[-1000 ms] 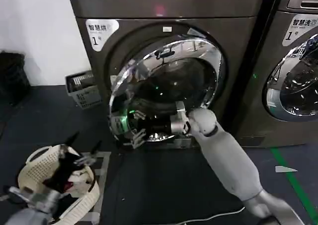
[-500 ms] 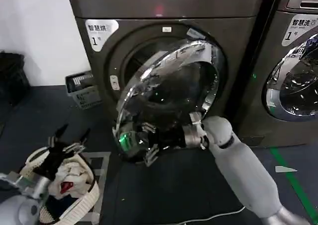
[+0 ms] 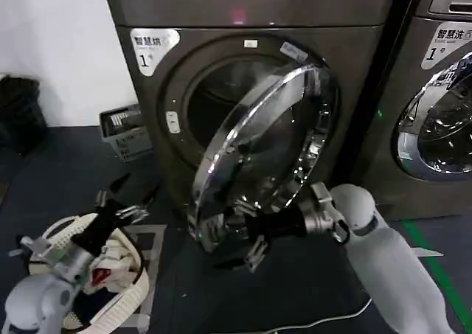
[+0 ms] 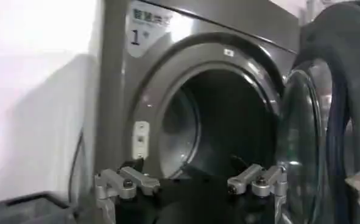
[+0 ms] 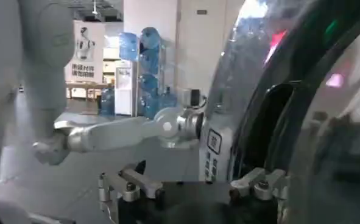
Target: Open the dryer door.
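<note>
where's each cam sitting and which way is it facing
Head view: high, looking down at the dryer, its door part open; right gripper at the door's lower edge, left gripper over a laundry basket.
Left wrist view: faces the open drum; own fingers spread.
Right wrist view: against the door's chrome; own fingers.
All share the door.

The dryer (image 3: 243,9) has a dark, brushed-metal casing with a soft satin sheen. Its door (image 3: 262,153) carries a mirror-bright chrome ring around dark, glossy glass that throws back reflections of the room. The drum opening (image 3: 214,105), at ten o'clock from the door, is ringed in smooth dark plastic. The right gripper (image 3: 240,238) is bare metal with black parts, on an arm of smooth matt light-grey plastic. The left gripper (image 3: 122,205) looks the same: dull metal fingers (image 4: 122,182) with screws. The basket (image 3: 51,249) at seven o'clock is cream perforated plastic holding crumpled cloth. The floor (image 3: 66,172) is dark and matt.
</note>
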You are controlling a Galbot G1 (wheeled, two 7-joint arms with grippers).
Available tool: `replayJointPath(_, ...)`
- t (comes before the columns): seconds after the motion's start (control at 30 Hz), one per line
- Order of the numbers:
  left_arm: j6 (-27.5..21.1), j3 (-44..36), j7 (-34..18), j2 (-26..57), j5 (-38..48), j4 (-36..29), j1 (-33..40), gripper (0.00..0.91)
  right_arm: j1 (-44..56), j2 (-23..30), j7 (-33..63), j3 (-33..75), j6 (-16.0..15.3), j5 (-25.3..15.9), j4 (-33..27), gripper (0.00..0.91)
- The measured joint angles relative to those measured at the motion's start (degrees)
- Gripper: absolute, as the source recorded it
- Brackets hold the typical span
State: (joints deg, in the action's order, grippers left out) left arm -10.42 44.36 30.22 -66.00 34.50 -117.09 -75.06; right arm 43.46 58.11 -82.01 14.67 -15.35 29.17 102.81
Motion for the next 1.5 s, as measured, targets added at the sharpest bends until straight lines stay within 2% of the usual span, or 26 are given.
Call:
replayJointPath(0.4, -0.81, -7.13, -0.06, 3.98, 4.17, 2.15, 5.05, 0.907, 5.24, -4.52, -1.72, 12.27, 2.01, 1.30, -1.53, 0.907)
replayJointPath(0.6, -0.55, -11.95, 0.42, 5.74, 4.01, 3.87, 8.24, 0.907, 8.77, -6.48, -1.70, 21.54, 3.02, -0.74, -2.92, 0.907)
replayJointPath(1.0, 0.01, -23.96, 1.19, 5.85, 4.01, 9.21, 16.24, 0.907, 19.27, -5.25, 0.70, 45.40, 3.70, -1.88, -5.27, 0.907)
replayJointPath(1.17, 1.09, -27.49, 2.14, 5.91, 3.45, 10.62, 18.68, 0.907, 23.13, -4.17, 8.98, 54.86, 3.83, 0.01, -6.03, 0.907)
replayJointPath(1.3, 2.03, -30.38, 3.13, 5.96, 3.41, 10.31, 19.81, 0.907, 26.07, -2.61, 17.76, 62.16, 5.36, 2.03, -4.85, 0.907)
replayJointPath(1.5, 2.39, -34.47, 3.23, 6.16, 2.52, 10.17, 21.49, 0.907, 29.87, 0.80, 32.00, 70.33, 8.12, 1.96, -1.63, 0.907)
